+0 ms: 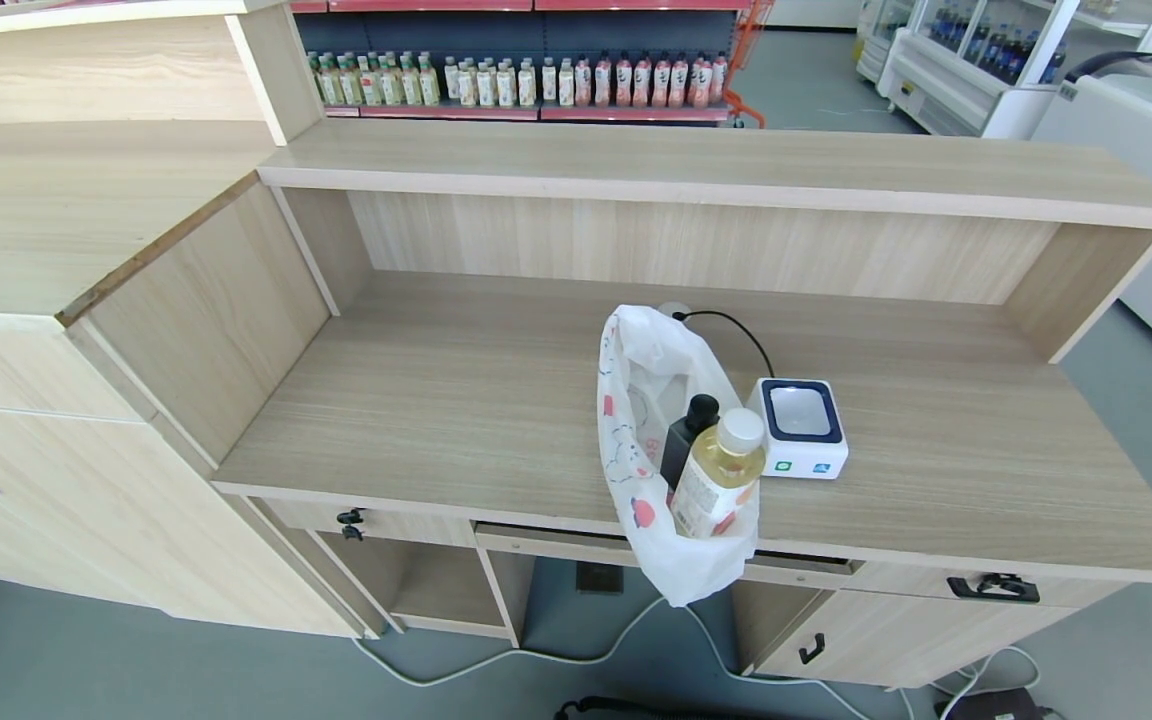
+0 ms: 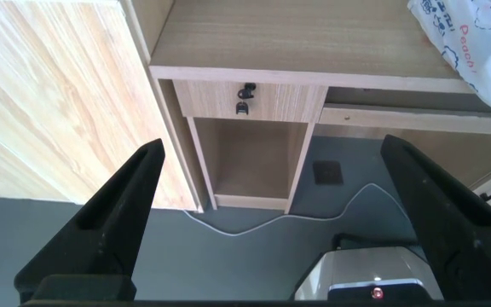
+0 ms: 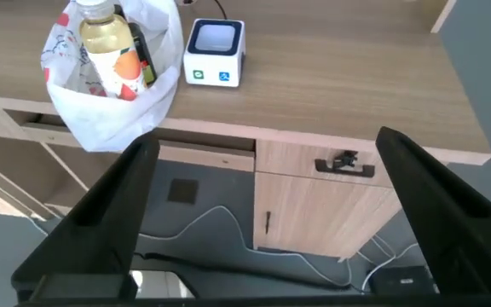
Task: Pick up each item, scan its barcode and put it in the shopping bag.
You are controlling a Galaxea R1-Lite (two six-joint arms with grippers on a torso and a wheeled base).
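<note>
A white shopping bag (image 1: 636, 440) with cartoon prints lies on the wooden counter (image 1: 456, 400), part of it hanging over the front edge. Inside it stand a bottle of yellow drink with a white cap (image 1: 721, 475) and a black bottle (image 1: 686, 432). A white barcode scanner (image 1: 798, 427) sits just right of the bag, its black cable running back. The bag (image 3: 113, 77), the drink bottle (image 3: 109, 47) and the scanner (image 3: 214, 53) also appear in the right wrist view. My left gripper (image 2: 280, 226) hangs open above counter height, left of the bag (image 2: 467, 43). My right gripper (image 3: 271, 222) is open, raised in front of the counter.
A raised ledge (image 1: 716, 170) runs along the counter's back. A tall cabinet (image 1: 86, 250) stands at the left. Drawers and a black handle (image 1: 991, 587) sit under the counter, with cables on the floor. Shelves of bottles (image 1: 516, 82) stand far behind.
</note>
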